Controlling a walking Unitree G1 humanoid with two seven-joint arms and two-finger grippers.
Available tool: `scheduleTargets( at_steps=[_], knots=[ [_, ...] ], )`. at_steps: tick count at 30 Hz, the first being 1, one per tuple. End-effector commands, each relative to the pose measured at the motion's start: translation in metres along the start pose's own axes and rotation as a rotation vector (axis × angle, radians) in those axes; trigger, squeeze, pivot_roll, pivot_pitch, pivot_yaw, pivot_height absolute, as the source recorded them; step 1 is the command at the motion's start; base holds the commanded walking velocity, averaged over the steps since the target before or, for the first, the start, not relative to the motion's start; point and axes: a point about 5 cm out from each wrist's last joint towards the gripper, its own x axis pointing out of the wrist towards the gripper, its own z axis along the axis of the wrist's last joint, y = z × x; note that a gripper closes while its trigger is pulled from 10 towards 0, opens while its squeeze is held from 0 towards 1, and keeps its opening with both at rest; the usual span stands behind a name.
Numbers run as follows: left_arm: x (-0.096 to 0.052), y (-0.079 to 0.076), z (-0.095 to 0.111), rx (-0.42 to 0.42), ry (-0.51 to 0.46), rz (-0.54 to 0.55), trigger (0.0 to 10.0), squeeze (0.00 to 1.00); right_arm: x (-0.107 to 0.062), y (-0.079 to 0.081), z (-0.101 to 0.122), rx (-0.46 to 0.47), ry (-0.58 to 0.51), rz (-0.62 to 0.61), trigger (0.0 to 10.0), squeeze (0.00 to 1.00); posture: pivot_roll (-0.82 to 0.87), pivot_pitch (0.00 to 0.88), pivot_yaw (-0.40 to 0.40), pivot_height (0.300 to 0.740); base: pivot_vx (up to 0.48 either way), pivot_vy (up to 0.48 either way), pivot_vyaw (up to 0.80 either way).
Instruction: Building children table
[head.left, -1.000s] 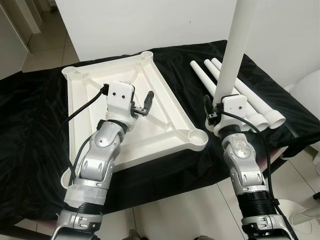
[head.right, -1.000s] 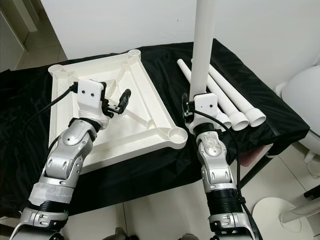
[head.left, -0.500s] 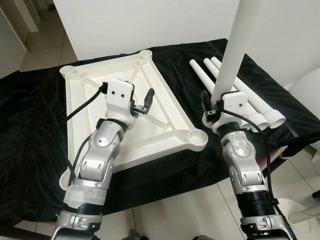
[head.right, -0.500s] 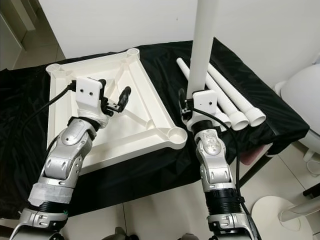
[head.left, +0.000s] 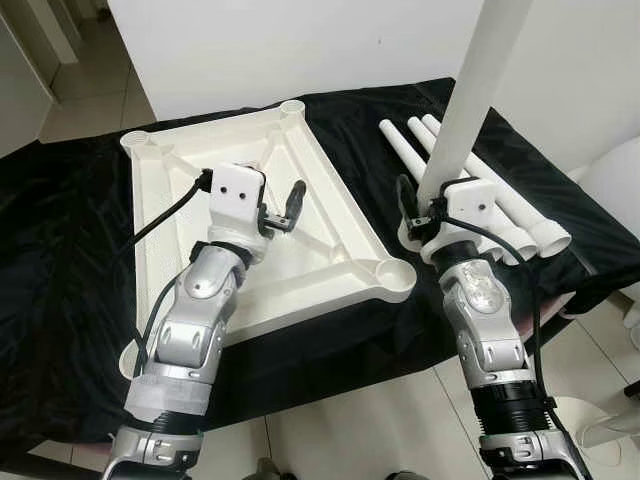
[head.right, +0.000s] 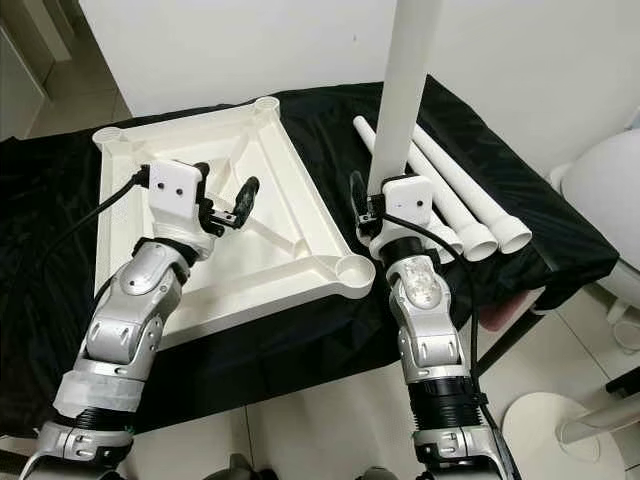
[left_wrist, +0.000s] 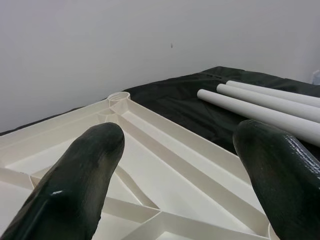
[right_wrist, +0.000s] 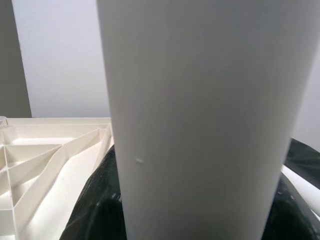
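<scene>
At 3 o'clock of the upturned tabletop (head.left: 330, 215), a near-upright table leg (head.left: 470, 95), tilted toward 1 o'clock, was clamped by the right gripper (head.left: 418, 215), while the left gripper (head.left: 285, 205) was held spread, empty, above the tabletop.

white ribbed moulded-plastic tabletop (head.left: 330, 215): smooth, faint sheen | white round plastic leg tube (head.right: 405, 90), upper right: smooth, matt | black cloth cover (head.left: 60, 250): thin, crinkled, shiny | glossy black rubbery fingers (left_wrist: 75, 185) | silver arms (head.left: 190, 330): brushed metal
</scene>
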Motion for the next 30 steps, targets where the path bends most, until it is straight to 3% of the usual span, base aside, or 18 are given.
scheduleTargets(
  at_steps=[1, 21, 30],
  knots=[
    [-0.0012, 0.0028, 0.0004, 0.001, 0.008, -0.007, 10.0, 0.0, -0.0012, 0.001, 0.004, 0.008, -0.024, 0.006, 10.0, 0.0, -0.08, 0.067, 0.08, 0.74, 0.0, 0.0, 0.0],
    [-0.0022, 0.0048, -0.0001, -0.004, 0.008, 0.001, 10.0, 0.0, -0.0021, 0.0032, 0.0009, 0.01, -0.013, 0.019, 10.0, 0.0, -0.08, 0.054, 0.077, 0.74, 0.0, 0.399, 0.0],
    [-0.0034, -0.001, 0.0005, 0.102, 0.0, -0.026, 10.0, 0.0, -0.0028, 0.0054, -0.001, 0.011, -0.007, 0.028, 10.0, 0.0, -0.08, 0.05, 0.079, 0.74, 0.0, 0.0, 0.0]
  ],
)
